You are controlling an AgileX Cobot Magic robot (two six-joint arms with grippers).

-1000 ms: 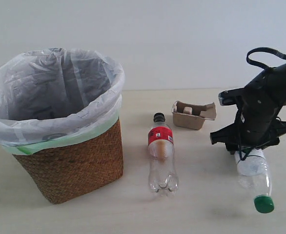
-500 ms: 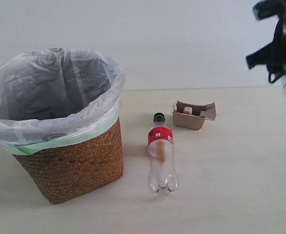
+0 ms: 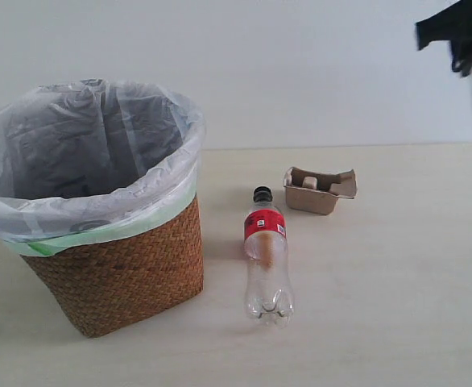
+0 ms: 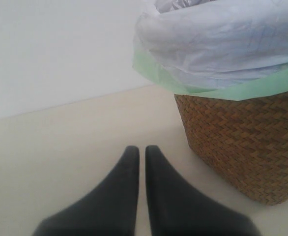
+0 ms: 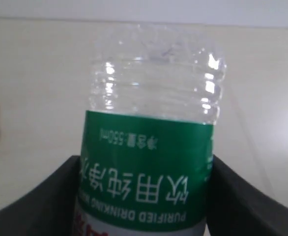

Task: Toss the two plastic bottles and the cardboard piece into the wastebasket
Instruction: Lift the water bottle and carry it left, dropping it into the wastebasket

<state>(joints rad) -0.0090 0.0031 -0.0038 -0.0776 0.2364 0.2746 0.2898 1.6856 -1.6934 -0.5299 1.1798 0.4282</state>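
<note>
Your right pincer (image 5: 145,196) clamps the green-label bottle (image 5: 154,103) high above the desk's (image 3: 381,314) right edge. Your left pincer (image 4: 141,158), tips together, sits beside the wastebasket (image 4: 237,142).

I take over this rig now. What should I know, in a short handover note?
Left gripper: shut, empty, low beside the basket.
Right gripper: shut on the green-label bottle, raised high at the right.
Red-label bottle lies on the table right of the basket; cardboard tray beyond it, apart.
Done: nothing binned.
To do: drop the held bottle in, then the other bottle and the tray.
</note>
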